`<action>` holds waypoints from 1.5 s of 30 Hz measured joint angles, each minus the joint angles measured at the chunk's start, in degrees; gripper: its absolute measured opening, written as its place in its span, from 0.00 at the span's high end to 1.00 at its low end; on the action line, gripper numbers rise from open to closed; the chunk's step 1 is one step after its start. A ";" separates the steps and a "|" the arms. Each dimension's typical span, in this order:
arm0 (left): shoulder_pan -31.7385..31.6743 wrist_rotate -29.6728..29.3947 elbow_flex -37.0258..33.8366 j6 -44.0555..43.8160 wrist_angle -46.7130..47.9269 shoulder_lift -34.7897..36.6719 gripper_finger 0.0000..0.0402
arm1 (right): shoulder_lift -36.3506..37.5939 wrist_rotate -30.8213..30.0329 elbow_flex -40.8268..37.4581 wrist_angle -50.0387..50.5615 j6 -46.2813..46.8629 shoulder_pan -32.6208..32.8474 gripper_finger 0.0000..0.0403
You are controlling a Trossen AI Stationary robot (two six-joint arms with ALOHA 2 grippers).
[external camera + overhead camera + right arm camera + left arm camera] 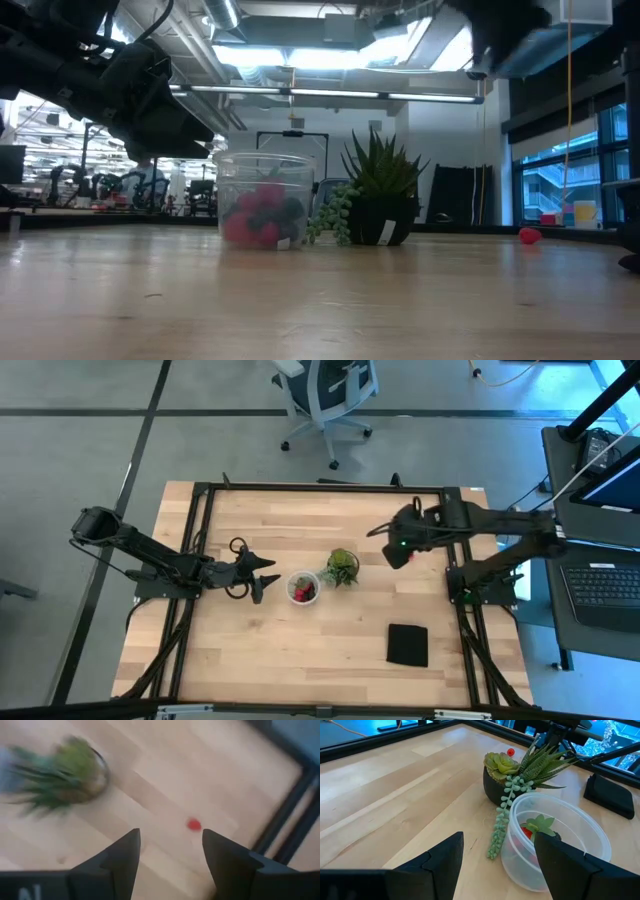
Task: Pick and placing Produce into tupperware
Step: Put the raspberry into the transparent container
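The tupperware (303, 587) is a small round clear tub standing near the table's middle, with red and dark produce (262, 215) inside; a red strawberry piece with a green top (534, 827) shows in it. One small red berry (194, 824) lies alone on the wood toward the right edge, also seen as the red berry (529, 236). My left gripper (258, 578) is open, low, just left of the tub and apart from it. My right gripper (170, 852) is open, raised above the table and pointing down, with the lone berry below and ahead of its fingers.
A green potted plant (340, 567) stands right beside the tub on its right, trailing a bead-like strand (501, 827) against the tub's side. A flat black square (407, 644) lies near the front right. Bare wood spreads left and front of the tub.
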State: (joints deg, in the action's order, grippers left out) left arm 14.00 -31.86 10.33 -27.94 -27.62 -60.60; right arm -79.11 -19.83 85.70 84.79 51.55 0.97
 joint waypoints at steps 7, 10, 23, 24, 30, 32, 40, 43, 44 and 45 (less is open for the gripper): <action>0.00 0.00 0.00 0.01 -0.02 0.00 0.41 | 7.95 -2.74 -20.40 -6.92 5.64 -4.02 0.46; 0.00 0.00 0.00 0.00 -0.02 0.00 0.41 | 9.19 -3.45 -26.98 -12.01 8.19 -4.96 0.46; 0.00 0.00 0.00 0.02 -0.02 0.00 0.41 | 9.31 0.63 -45.19 -34.48 5.98 -11.42 0.26; 0.00 0.00 0.00 0.02 -0.02 0.00 0.41 | 9.31 0.61 -45.81 -35.26 5.17 -11.91 0.23; 0.01 0.00 0.00 0.02 -0.02 0.00 0.41 | 9.33 0.60 -47.97 -35.90 7.81 -12.82 0.16; 0.00 -0.01 0.00 0.02 -0.02 0.00 0.41 | 9.21 0.59 -49.09 -37.59 9.31 -12.83 0.16; 0.00 -0.37 0.00 0.04 -0.02 0.00 0.41 | 9.11 2.01 -55.00 -48.74 9.88 -14.83 0.16; 0.00 -0.37 0.00 0.04 0.00 0.00 0.41 | 9.11 1.96 -56.39 -49.96 9.88 -16.05 0.16; 0.00 -0.39 0.00 0.04 0.00 0.00 0.41 | 9.11 1.98 -56.81 -50.22 9.77 -16.41 0.16; 0.00 -0.40 0.00 0.04 0.00 0.00 0.41 | 9.11 2.03 -57.22 -50.91 9.70 -16.74 0.16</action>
State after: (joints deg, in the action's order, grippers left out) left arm 14.00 -32.26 10.33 -27.90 -27.62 -60.60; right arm -70.00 -17.80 28.49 33.88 61.25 -15.77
